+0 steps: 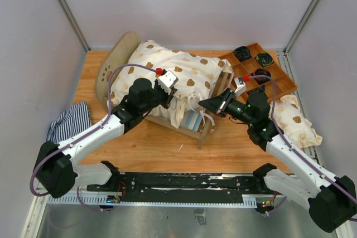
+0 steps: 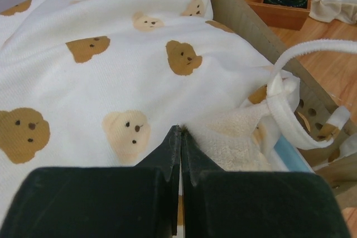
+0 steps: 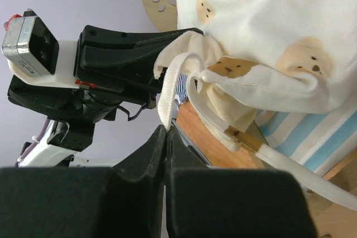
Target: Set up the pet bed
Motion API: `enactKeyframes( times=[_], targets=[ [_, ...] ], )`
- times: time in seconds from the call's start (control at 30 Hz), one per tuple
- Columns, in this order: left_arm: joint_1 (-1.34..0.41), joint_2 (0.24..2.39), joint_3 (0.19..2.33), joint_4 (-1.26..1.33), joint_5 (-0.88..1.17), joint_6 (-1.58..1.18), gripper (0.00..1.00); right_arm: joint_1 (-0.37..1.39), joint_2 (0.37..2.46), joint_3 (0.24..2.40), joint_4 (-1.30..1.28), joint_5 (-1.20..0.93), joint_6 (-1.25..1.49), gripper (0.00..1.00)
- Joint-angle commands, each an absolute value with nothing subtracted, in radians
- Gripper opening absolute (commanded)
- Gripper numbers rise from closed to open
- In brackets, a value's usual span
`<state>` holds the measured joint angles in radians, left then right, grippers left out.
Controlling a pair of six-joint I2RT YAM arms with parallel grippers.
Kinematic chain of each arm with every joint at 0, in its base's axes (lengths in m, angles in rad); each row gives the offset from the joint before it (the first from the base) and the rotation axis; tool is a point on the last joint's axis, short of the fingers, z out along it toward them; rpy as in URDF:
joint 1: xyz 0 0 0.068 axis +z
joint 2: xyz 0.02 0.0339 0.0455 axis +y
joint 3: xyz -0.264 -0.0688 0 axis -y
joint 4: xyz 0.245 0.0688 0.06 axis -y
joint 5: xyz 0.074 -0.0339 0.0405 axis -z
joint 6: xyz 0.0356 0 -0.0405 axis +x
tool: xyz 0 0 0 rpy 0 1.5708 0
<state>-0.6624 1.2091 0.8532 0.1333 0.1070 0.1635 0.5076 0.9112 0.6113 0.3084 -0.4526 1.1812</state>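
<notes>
Pinching the edge of the bear-print cover [image 2: 111,65], the left gripper [image 2: 179,133] has its jaws pressed together, with a sliver of pale fabric showing between them. From its own camera the cover spreads out ahead of and to the left of the tips, draped over the pet bed [image 1: 184,128]. A fuzzy cream lining is turned up just to the right of them.

The right gripper [image 3: 167,132] is clamped tight too, nipping the lower end of a white strap [image 3: 172,82]. The strap loops up from its tips toward the gathered corner of the cover. Directly past those tips the left gripper's black fingers [image 3: 139,48] point in from the left, and the two tools sit close together at the same corner of the cover.

The bed lies straight in front of both tools, on the wooden table [image 1: 145,149]. Its blue-and-white striped mattress [image 3: 312,132] peeks out under the cover, below the right gripper's tips. Its rounded headboard [image 1: 118,62] stands beyond the left gripper, at the far end.

Behind the right gripper's wrist, further along the table, sits a brown compartment tray [image 1: 279,82] holding dark coiled items [image 1: 242,53]. A bear-print pillow [image 1: 295,118] lies on that arm's outer side. A navy striped cloth [image 1: 70,121] lies well apart, on the outer side of the left arm.
</notes>
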Motion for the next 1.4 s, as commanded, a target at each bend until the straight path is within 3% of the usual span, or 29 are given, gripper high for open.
enactKeyframes(
  times=[0.0, 0.43, 0.67, 1.1, 1.37],
  targets=[
    [-0.648, 1.201, 0.845, 0.156, 0.101, 0.143, 0.0, 0.53, 0.931, 0.604, 0.378, -0.492, 1.221, 0.0],
    [-0.635, 1.178, 0.832, 0.127, 0.078, 0.119, 0.0, 0.647, 1.017, 0.655, 0.495, -0.469, 1.305, 0.0],
    [-0.632, 1.171, 0.827, 0.129, 0.088, 0.113, 0.0, 0.648, 1.011, 0.562, 0.452, -0.368, 1.235, 0.0],
    [-0.631, 1.164, 0.814, 0.132, 0.105, 0.086, 0.0, 0.658, 0.93, 0.646, 0.069, -0.212, 0.883, 0.01],
    [-0.63, 1.155, 0.774, 0.154, 0.143, 0.047, 0.0, 0.665, 0.886, 0.725, -0.288, -0.186, 0.633, 0.33]
  ],
)
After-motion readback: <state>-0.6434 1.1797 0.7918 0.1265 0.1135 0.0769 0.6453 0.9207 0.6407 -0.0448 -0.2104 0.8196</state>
